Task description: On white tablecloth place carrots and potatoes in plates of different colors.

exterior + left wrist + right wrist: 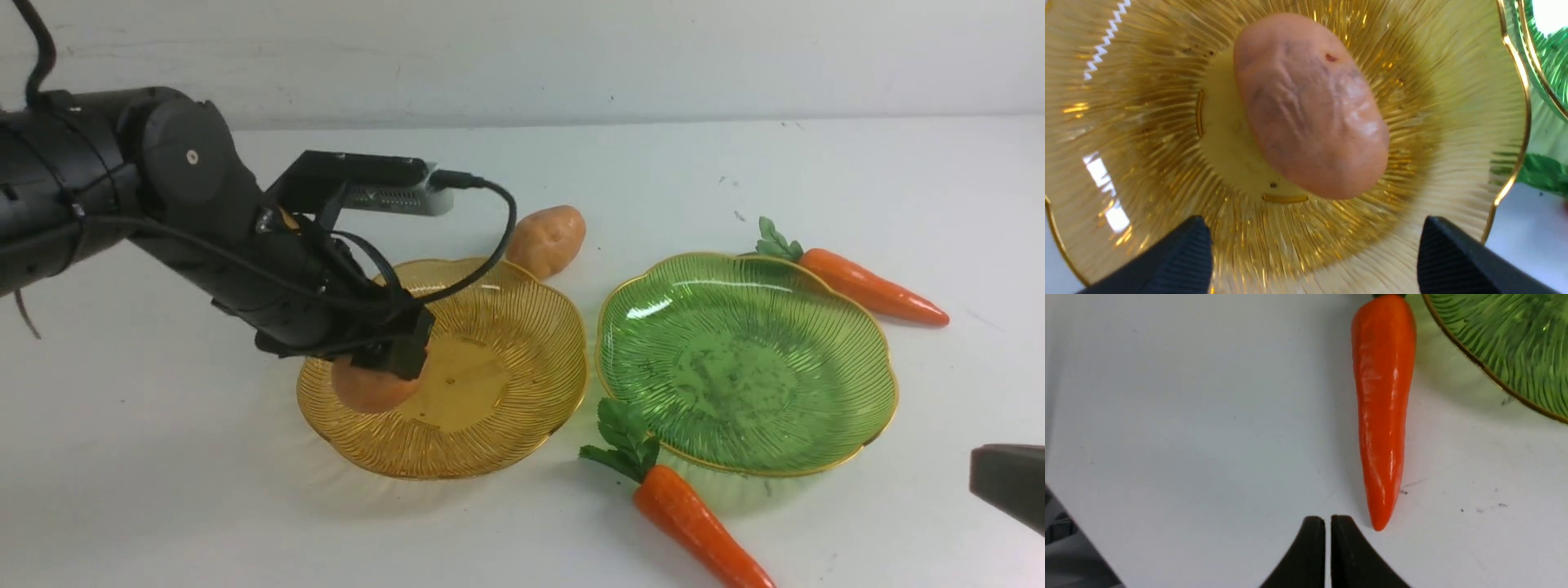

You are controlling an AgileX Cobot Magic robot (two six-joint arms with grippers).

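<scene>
The left hand stands wide open and empty, a potato just below it in the amber plate; the right hand, pinched shut, is held well above the table.

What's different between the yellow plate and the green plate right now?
The yellow plate is amber; the green plate is green. The yellow plate holds a potato; the green plate holds nothing. The left gripper, jaws open, hangs over the yellow plate; no gripper is over the green plate. Both are ribbed, scalloped and gold-rimmed.
</scene>
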